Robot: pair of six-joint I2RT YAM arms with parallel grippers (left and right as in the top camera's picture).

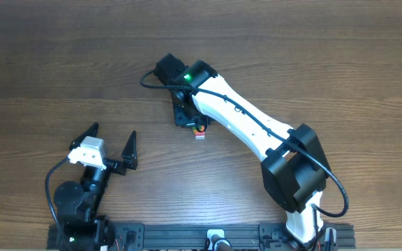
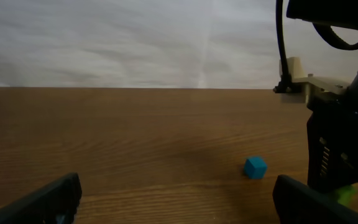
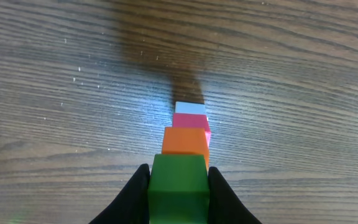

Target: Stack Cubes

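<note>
Green square-edged cube (image 3: 179,180) is clamped between the two black fingers of your right gripper (image 3: 179,174). It sits directly over a column made up of an orange cube (image 3: 184,140), a pink cube (image 3: 191,121) and a pale blue cube (image 3: 190,108) on the brown wooden table (image 1: 47,56). Your left gripper (image 1: 112,131) lies at 9 o'clock from the column, with its fingers spread and nothing between them. A small bright blue cube (image 2: 255,167) lies ahead of it.

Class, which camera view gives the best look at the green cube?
The right wrist view: the green cube sits between the fingers of the right gripper, directly above the orange cube. In the top view the right arm covers it. The left wrist view gives a green sliver, possibly it.
</note>
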